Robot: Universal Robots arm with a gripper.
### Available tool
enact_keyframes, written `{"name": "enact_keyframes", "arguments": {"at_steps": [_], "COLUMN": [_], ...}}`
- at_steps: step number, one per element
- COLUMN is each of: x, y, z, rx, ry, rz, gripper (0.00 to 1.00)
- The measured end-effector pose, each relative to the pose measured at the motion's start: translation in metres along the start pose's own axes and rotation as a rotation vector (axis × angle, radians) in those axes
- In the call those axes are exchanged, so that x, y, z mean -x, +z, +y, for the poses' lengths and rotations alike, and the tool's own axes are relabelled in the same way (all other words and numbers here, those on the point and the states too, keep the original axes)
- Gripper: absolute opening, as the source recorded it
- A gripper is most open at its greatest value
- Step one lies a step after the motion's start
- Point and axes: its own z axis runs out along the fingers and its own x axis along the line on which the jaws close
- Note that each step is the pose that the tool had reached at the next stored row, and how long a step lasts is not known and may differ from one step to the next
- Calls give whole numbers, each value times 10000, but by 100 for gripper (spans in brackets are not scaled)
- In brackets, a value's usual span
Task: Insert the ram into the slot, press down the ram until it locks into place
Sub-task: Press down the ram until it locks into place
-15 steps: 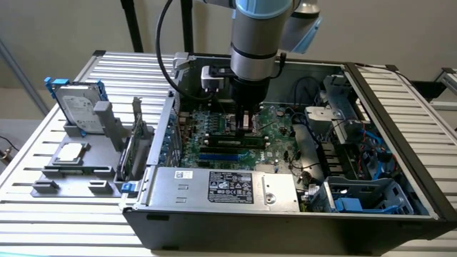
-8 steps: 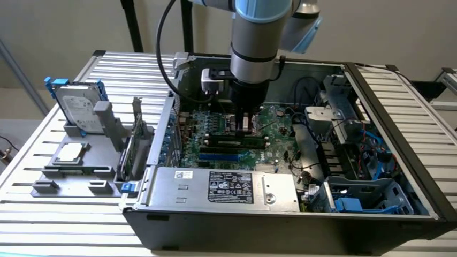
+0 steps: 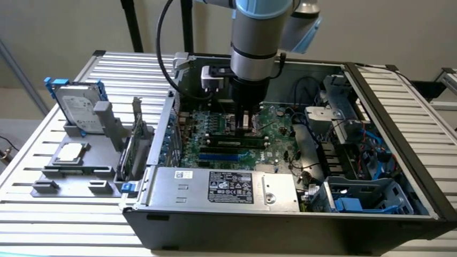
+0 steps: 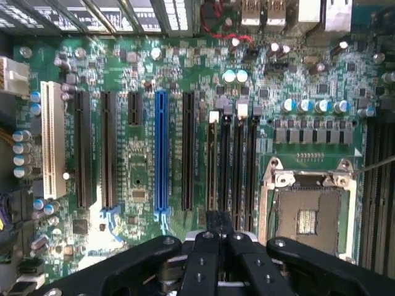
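Note:
In the exterior view my gripper (image 3: pixel 246 127) reaches straight down into the open computer case, onto the green motherboard (image 3: pixel 214 126). Just under its tips the ram (image 3: pixel 232 142) lies as a long dark stick along the black memory sockets, standing in one of them. In the wrist view the gripper (image 4: pixel 218 223) has its two dark fingers pressed together, shut, right over the memory sockets (image 4: pixel 237 166) beside the processor socket (image 4: pixel 305 213). From above the ram is edge-on, and I cannot pick it out from the sockets. Whether the fingertips touch it is unclear.
A grey power supply (image 3: pixel 221 187) fills the case's front. Cables and a drive cage (image 3: pixel 357 160) crowd the exterior view's right. Expansion slots, one blue (image 4: pixel 162 154), lie beside the memory sockets. Outside the case, a grey fixture with a hard drive (image 3: pixel 75 107) stands on the slatted table.

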Motion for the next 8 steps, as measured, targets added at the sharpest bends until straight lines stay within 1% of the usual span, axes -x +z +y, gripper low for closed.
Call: {"name": "enact_keyframes", "arguments": {"at_steps": [4,8], "x": [-1,-1], "y": [-173,-181], "z": [3,3], "rx": [42,50], "ry": [-2,-2], "rz": [6,5], "gripper": [10,10]}}
